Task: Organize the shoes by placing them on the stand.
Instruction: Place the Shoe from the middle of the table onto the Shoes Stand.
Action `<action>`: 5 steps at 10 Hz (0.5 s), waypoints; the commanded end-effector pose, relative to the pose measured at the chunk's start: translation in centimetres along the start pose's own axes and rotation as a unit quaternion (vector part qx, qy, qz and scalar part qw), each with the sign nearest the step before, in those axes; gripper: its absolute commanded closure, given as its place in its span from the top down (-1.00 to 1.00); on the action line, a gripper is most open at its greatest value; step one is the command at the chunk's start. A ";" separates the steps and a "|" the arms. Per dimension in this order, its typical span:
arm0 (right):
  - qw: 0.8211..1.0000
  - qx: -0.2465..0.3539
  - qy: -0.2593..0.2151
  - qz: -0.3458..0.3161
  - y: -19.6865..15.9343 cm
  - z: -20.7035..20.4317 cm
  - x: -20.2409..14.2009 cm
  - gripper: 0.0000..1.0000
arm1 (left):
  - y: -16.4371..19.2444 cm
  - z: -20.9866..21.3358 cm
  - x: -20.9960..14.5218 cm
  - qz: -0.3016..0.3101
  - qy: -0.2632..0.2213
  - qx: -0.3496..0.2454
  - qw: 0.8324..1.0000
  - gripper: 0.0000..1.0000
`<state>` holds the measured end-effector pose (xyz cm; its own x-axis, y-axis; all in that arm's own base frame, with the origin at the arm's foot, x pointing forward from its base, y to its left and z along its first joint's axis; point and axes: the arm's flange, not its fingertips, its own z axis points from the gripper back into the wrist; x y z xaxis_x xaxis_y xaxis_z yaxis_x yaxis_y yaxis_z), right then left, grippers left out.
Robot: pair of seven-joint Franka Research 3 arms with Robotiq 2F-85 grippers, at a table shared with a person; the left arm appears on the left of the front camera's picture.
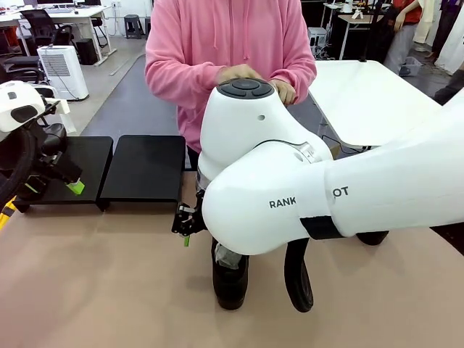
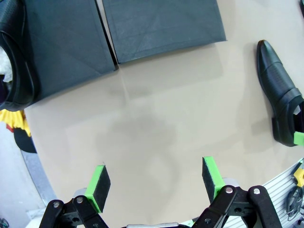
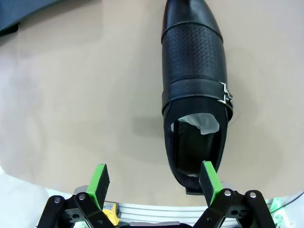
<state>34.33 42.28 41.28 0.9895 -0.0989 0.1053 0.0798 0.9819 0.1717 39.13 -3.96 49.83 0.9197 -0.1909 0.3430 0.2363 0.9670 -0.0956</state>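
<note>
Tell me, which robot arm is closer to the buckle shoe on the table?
Right. The right fingers sit right beside the shoe, at its heel. The left fingers hover far off, over by the stand.

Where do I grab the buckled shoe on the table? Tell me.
Probably the rim by the heel of the shoe, from above: it stands on its sole, opening upward, so one finger can drop inside, behind the paper.

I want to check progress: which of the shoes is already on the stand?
The shoe at the left wrist view's left edge: it rests on the stand. The buckled shoe by the right fingers lies on the bare table.
</note>
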 end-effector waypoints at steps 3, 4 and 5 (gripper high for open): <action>1.000 0.002 -0.014 0.002 0.4 0.3 0.2 1.00 | 0.3 0.0 -0.2 -0.003 -0.007 -0.011 1.000 1.00; 1.000 0.002 -0.014 0.002 0.4 0.3 0.2 1.00 | 0.3 0.0 -0.2 -0.003 -0.007 -0.011 1.000 1.00; 1.000 0.002 -0.014 0.002 0.4 0.3 0.2 1.00 | 0.3 0.0 -0.2 -0.003 -0.007 -0.011 1.000 1.00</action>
<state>34.41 42.38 41.58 0.9891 -0.0992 0.1090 0.0790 0.9811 0.1766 39.13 -3.96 49.83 0.9197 -0.1909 0.3430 0.2363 0.9670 -0.0955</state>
